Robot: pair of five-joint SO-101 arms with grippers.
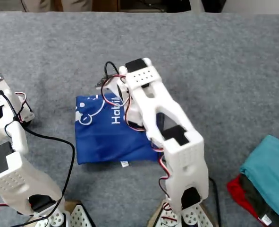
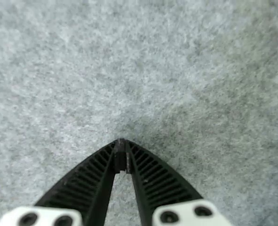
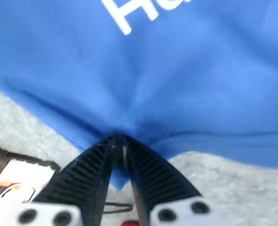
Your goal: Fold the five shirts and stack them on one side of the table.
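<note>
A blue shirt (image 1: 106,137) with white print lies folded into a rough square at the middle of the grey table (image 1: 215,61). The right arm (image 1: 163,123) stretches over the shirt's right part. In the right wrist view my right gripper (image 3: 120,142) is shut on a pinched edge of the blue shirt (image 3: 176,80), which puckers at the fingertips. The left arm (image 1: 4,146) stands at the table's left edge, apart from the shirt. My left gripper (image 2: 121,147) is shut with nothing in it, just above bare grey table (image 2: 176,70).
A pile of shirts sits at the table's near right corner: a teal one (image 1: 271,163) on top, a dark one (image 1: 253,195) and a red one (image 1: 239,190) under it. Black cables (image 1: 59,142) run from the left arm beside the blue shirt.
</note>
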